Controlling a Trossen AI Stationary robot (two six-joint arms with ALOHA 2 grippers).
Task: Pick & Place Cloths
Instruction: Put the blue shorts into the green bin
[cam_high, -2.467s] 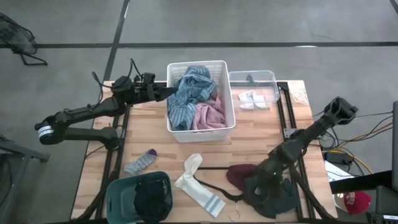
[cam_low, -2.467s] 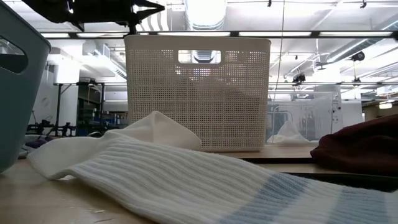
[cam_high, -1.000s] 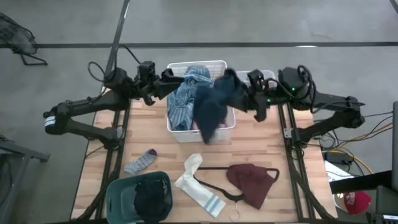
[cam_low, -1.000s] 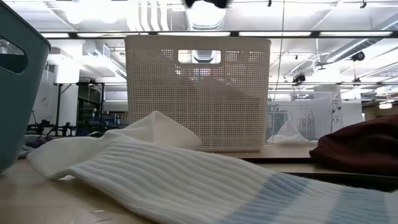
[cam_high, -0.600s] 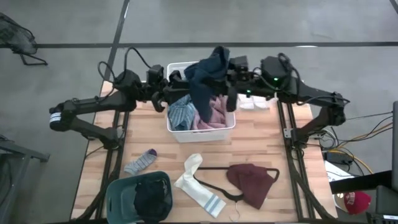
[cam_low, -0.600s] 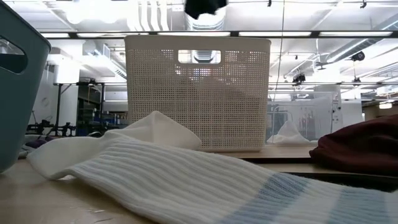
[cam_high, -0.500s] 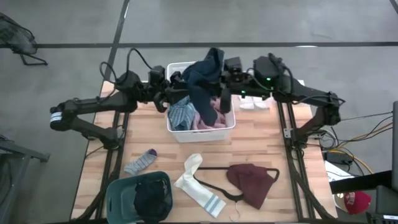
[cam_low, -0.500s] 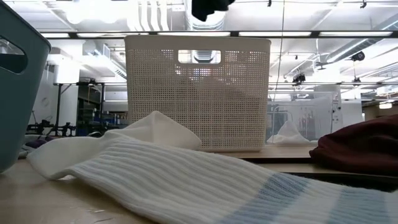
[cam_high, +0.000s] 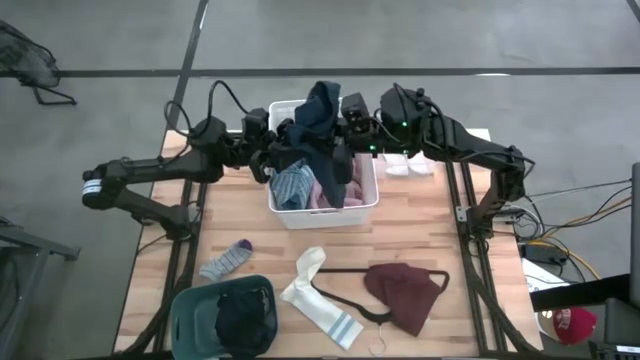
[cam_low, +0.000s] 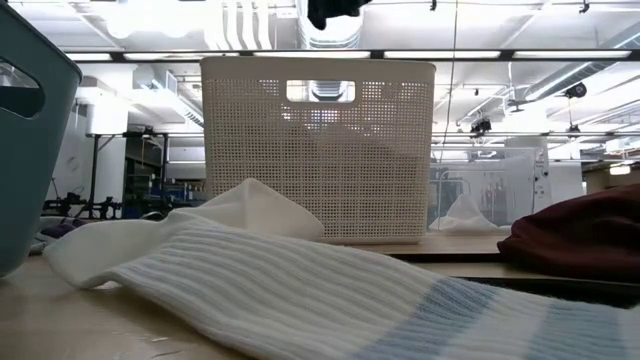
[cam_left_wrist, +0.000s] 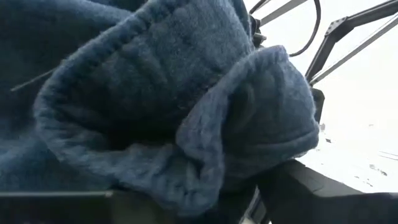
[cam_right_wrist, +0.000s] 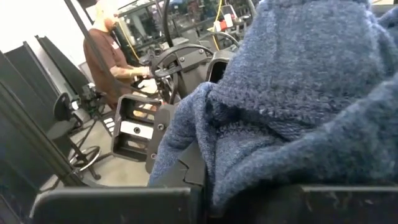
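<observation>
High view: right end effector (cam_high: 345, 128) clamped on dark cloth (cam_high: 318, 125), above white basket (cam_high: 372, 185); left end effector (cam_high: 272, 158) alongside, grip unclear. Low view: cloth at top edge, above basket. Wrist views: cloth shows in both. Best release once centred over basket.

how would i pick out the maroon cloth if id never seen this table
Start at the white basket in the middle of the wooden table and go toward the near edge, slightly right. The maroon cloth lies crumpled there over a thin black hanger; it is the only dark red thing, beside a white striped sock.
</observation>
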